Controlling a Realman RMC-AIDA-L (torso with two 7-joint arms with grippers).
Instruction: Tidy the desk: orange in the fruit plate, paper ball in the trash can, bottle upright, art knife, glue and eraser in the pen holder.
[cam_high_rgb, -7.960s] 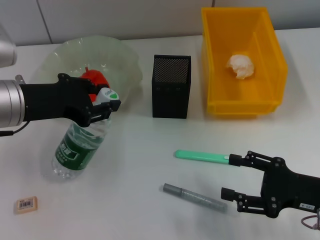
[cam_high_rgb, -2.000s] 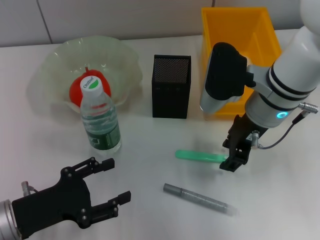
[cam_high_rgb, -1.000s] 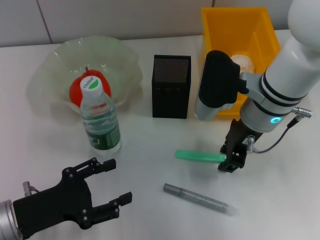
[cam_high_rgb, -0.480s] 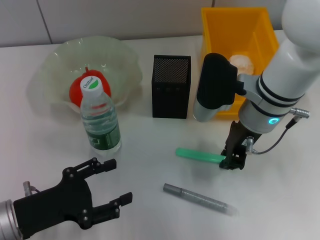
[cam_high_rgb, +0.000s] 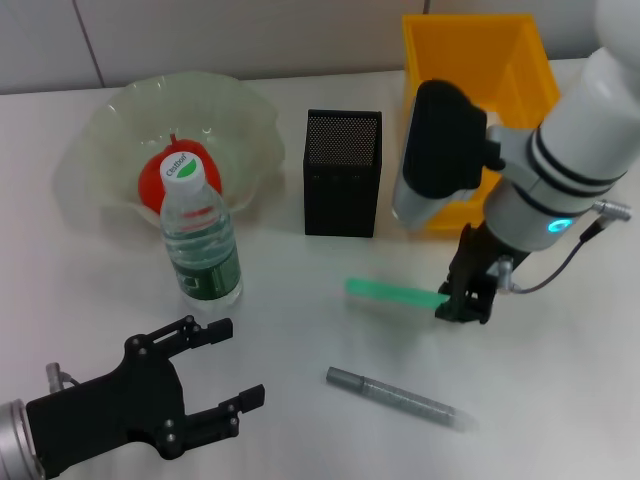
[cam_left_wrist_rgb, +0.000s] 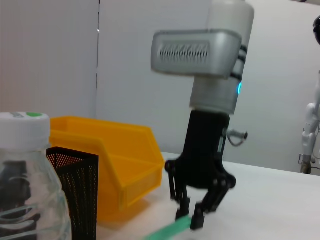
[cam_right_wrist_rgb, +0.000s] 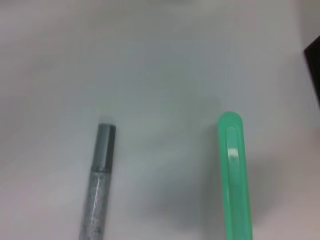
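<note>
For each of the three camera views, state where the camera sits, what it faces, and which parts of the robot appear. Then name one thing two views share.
Head view: on the robot's head, looking down at the desk; shows left gripper and right gripper gripping the green art knife.
Left wrist view: low near the bottle, facing the right gripper, pen holder and trash can.
Right wrist view: above the desk, looking down at the art knife and glue stick; no robot parts.
Shared: the art knife.

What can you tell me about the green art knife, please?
The art knife is a slim, flat, mint-green stick, apparently plastic, with a rounded free end and a pale slider along its middle. The right gripper pinches its other end. It lies roughly level, pointing toward the robot's left, in front of the pen holder. Whether it has left the desk is unclear.
</note>
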